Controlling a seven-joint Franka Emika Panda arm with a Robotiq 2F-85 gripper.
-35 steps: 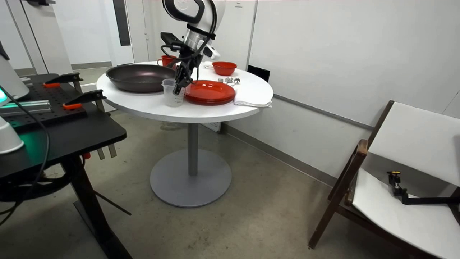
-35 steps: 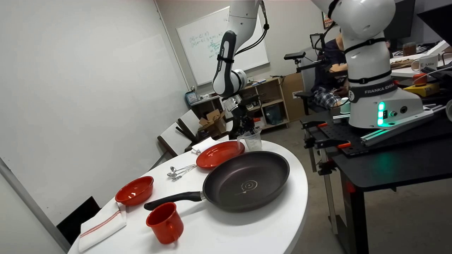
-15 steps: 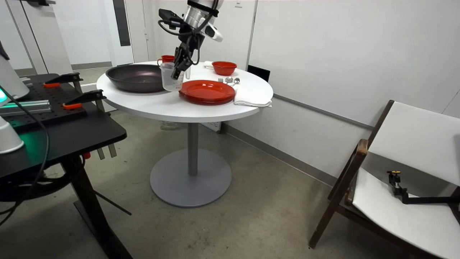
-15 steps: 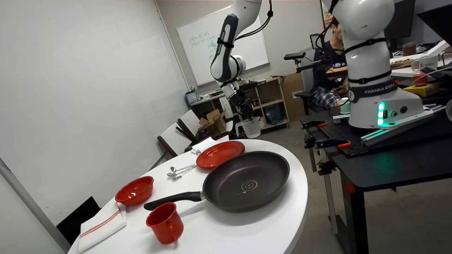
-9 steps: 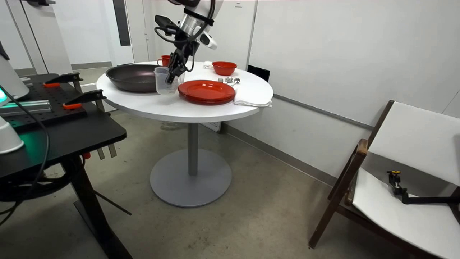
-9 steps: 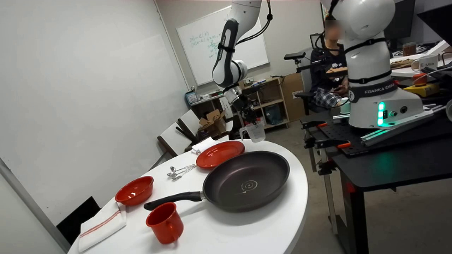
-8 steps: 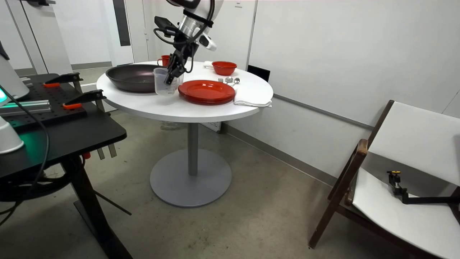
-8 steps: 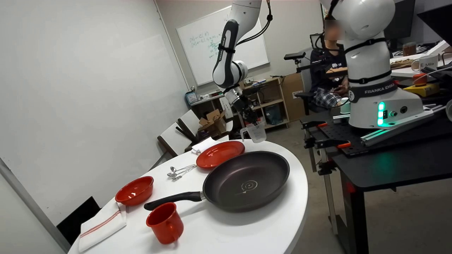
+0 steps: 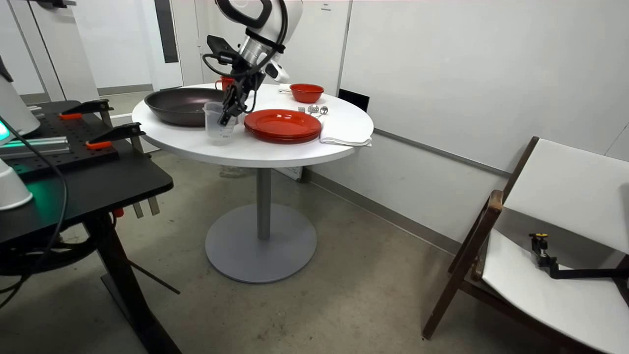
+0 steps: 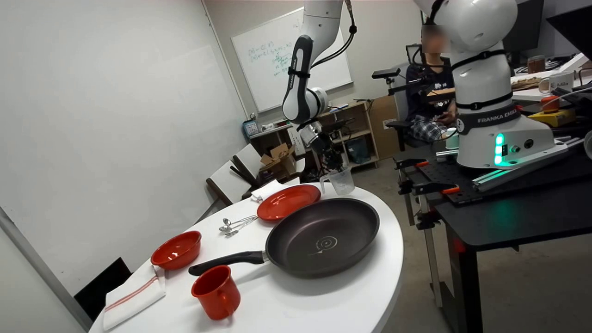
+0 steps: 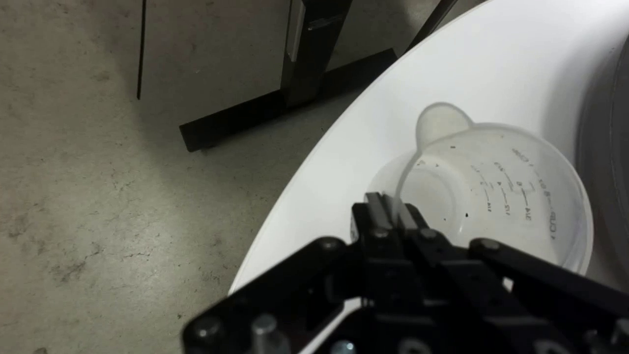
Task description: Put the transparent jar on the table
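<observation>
Claw pinched on one wall of the transparent jar, at the rim. Jar's over the table near its edge, close to the frying pan; can't tell if the base touches. Looks like thin plastic: likely light, springy, slick, not fragile. Rim pinch should do, may pivot.

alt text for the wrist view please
Black fingers pinch the rim of a transparent jar with printed measuring marks, seen from above near the curved edge of a white table. Part of a dark pan shows at right, floor at left.
</observation>
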